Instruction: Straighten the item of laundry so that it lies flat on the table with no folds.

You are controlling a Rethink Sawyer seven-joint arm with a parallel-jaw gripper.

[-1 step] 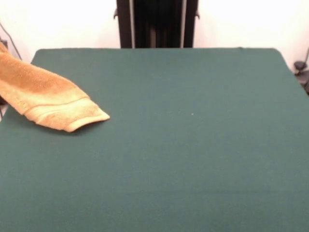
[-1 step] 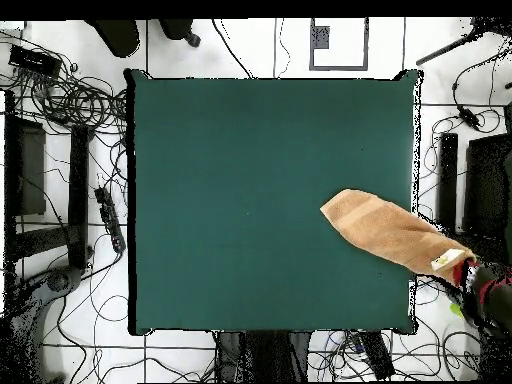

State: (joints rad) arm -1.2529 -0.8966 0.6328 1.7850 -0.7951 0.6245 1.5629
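The towel (image 1: 46, 96) (image 2: 390, 230) lies bunched and elongated, one banded end resting on the table (image 1: 183, 145) (image 2: 250, 200), the rest extending past the table edge. At its off-table end, the gripper (image 2: 478, 285) holds it. The gripper appears only in the overhead view.

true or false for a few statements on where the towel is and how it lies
1. The towel lies spread flat in the middle of the table. False: it is bunched narrow at one side edge.
2. Part of the towel reaches out past the table's edge. True.
3. The gripper is pressing on the towel. False: it holds up the towel's outer end.
4. A woven band shows near the towel's end on the table. True.
5. The gripper is at the towel's outer end in the overhead view. True.
6. A second cloth lies on the table. False: only the towel.
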